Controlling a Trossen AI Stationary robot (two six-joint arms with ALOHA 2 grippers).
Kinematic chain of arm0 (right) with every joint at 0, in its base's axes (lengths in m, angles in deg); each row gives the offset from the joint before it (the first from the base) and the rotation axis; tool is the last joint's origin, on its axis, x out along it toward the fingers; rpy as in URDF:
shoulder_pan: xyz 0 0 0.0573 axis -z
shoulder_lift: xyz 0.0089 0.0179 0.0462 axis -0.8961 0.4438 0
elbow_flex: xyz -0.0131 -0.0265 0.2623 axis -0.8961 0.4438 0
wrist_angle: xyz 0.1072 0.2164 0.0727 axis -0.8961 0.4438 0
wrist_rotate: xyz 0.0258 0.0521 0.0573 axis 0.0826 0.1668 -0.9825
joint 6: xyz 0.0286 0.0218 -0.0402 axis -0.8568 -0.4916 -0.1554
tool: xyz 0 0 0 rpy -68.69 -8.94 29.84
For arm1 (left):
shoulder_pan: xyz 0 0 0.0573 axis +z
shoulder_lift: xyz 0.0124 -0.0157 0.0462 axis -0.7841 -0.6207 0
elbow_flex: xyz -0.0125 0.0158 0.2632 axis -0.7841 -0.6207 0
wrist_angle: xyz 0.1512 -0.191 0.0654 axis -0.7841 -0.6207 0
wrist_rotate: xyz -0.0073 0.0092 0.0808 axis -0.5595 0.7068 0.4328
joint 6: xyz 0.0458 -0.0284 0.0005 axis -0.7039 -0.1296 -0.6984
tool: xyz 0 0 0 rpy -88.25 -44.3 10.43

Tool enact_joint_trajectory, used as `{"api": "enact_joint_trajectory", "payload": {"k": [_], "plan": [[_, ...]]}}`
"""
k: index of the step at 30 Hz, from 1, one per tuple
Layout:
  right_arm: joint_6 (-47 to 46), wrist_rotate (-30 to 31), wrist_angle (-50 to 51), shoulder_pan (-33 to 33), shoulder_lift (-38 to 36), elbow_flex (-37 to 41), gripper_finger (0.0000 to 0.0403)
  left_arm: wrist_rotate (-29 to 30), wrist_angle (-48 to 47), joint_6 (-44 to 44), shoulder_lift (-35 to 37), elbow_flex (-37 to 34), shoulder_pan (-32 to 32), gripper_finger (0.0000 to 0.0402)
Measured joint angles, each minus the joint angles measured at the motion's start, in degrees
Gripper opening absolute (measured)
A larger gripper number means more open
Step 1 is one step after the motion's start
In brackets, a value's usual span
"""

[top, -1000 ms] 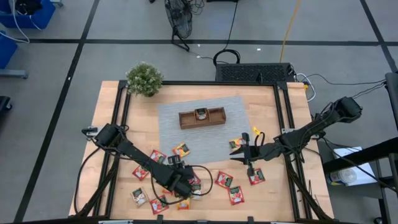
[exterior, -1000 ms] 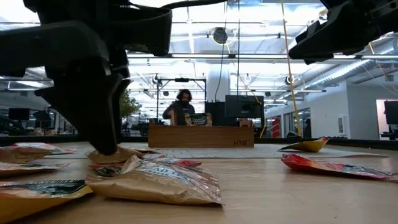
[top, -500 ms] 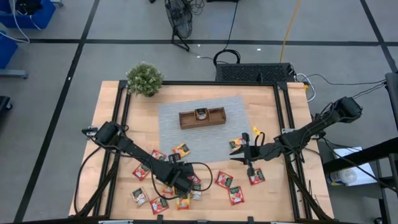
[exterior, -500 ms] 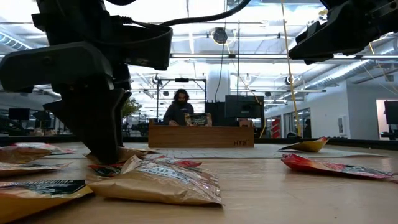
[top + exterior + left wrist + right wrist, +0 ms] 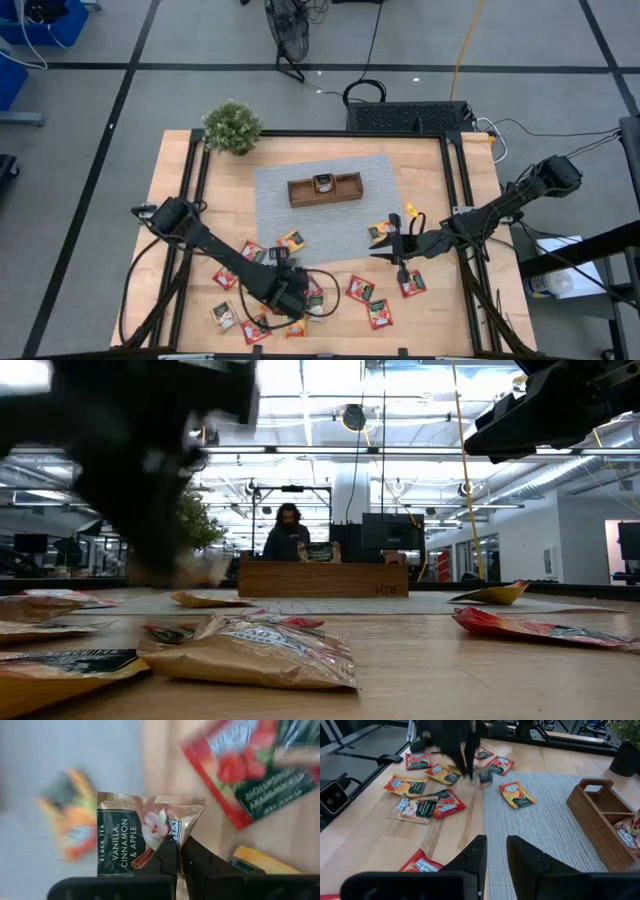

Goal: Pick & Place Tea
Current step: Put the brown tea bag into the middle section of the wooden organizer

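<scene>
Between the left claw's [image 5: 177, 851] tips: one tea packet [image 5: 145, 835], pinched by its edge, lifted.
Right claw [image 5: 495, 851]: slightly parted, empty, waiting.
Risk: thin edge grip; packet may slip out.

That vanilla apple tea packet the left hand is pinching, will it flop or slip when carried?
The packet probably stays fairly flat: it stands out unsupported from the left hand. The glossy foil, pinched only at an edge, might swivel or slip. It looks light.
</scene>
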Motion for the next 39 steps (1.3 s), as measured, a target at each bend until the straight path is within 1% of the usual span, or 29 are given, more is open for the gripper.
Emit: {"api": "enact_joint_trajectory", "payload": {"k": [2, 4, 6, 9, 11, 13, 15, 17, 20, 26, 29, 32, 36, 39], "plan": [[0.6, 0.0, -0.2, 0.0, 0.0, 0.0, 0.0057, 6.8, -4.6, -2.3, 0.2, 3.8, 0.4, 0.0014], [1.3, 0.1, -0.4, 0.0, 0.0, 0.0, 0.0054, 14.3, -6.8, -7.0, 0.2, 6.3, 1.4, 0.0017], [1.4, 0.2, -0.3, 0.0, 0.0, 0.0, 0.0051, 21.8, -6.9, -13.5, 0.2, 8.0, 2.8, 0.0015], [1.7, 0.3, -0.4, 0.0, 0.0, 0.0, 0.0047, 32.3, -4.3, -21.5, 0.2, 9.9, 5.7, 0.0012], [1.7, 0.3, -0.3, 0.0, 0.0, 0.0, 0.0045, 37.1, -2.1, -26.2, 0.3, 9.8, 8.5, 0.0012], [1.9, 0.3, -0.4, 0.0, 0.0, 0.0, 0.0043, 39.2, 1.5, -31.1, 0.2, 9.4, 11.3, 0.0016], [3.0, 0.3, -0.3, 0.0, 0.0, 0.0, 0.0042, 39.0, 5.2, -35.0, 0.2, 9.1, 14.2, 0.002], [4.2, 0.3, -0.4, 0.0, 0.0, 0.0, 0.0043, 37.3, 8.4, -36.9, 0.3, 8.6, 17.0, 0.0019], [6.0, 0.3, -0.4, 0.0, 0.0, 0.0, 0.0043, 34.5, 13.4, -38.2, 0.3, 6.9, 21.2, 0.0011], [6.4, 0.2, 0.2, 0.0, 0.0, 0.0, 0.0043, 28.7, 22.4, -40.6, 0.3, 1.7, 27.7, 0.0013], [6.4, 0.2, 0.2, 0.0, 0.0, 0.0, 0.0043, 27.1, 25.4, -41.2, 0.3, -1.0, 29.9, 0.002], [6.4, 0.2, 0.2, 0.0, 0.0, 0.0, 0.0043, 26.3, 28.1, -42.4, 0.3, -2.9, 31.3, 0.0017], [6.4, 0.2, 0.2, 0.0, 0.0, 0.0, 0.0043, 20.2, 29.5, -42.2, 0.3, -4.3, 32.5, 0.0014], [6.4, 0.2, 0.2, 0.0, 0.0, 0.0, 0.0043, 18.4, 31.0, -41.4, 0.3, -4.5, 33.2, 0.0033]]}}
